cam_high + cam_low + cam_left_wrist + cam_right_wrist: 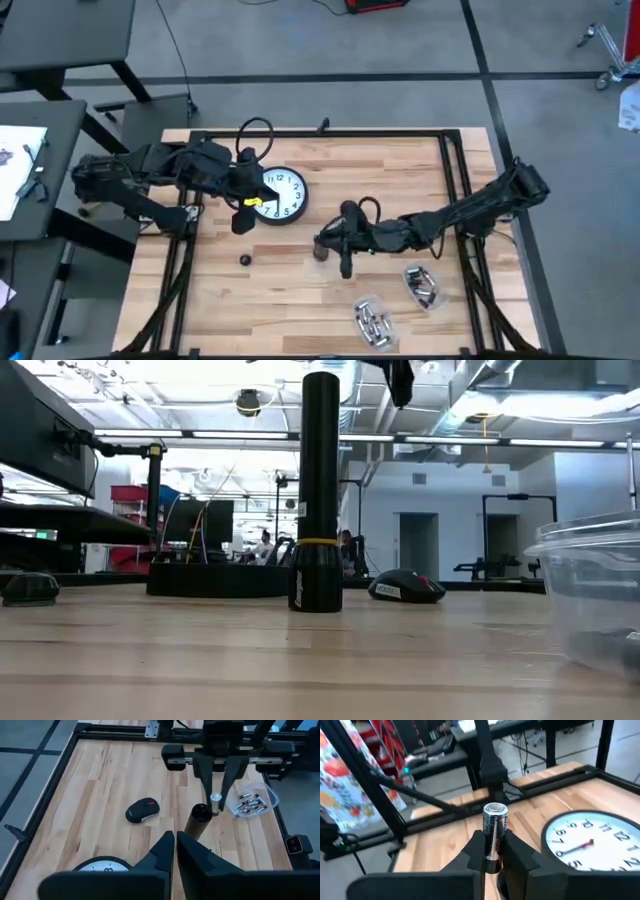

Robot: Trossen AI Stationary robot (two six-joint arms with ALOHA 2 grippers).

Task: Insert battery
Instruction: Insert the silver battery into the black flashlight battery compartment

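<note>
- The right tool (492, 851) is clamped on a battery (494, 834), held upright by its lower half, with the bright metal end cap up.
- In the left wrist view the same tool (216, 795) hangs just beside the open top of the flashlight (197, 821), the battery (215, 803) close to the rim but not yet in.
- The flashlight (320, 490) stands upright on the table (300, 290), open end up, a yellow band near its base.
- The battery looks small, stiff and smooth-skinned, so likely light but slippery; a grip across its middle seems safest, leaving the lower end free to enter the tube.
- The tall, narrow flashlight could tip if nudged sideways.
- The left tool (175, 845) is closed on nothing, waiting over the clock (277, 194).
- A mouse (142, 810) lies near the flashlight, and a small dark cap (245, 260) sits apart.
- Two clear tubs (427, 285) of spare batteries sit near the table's front edge.
</note>
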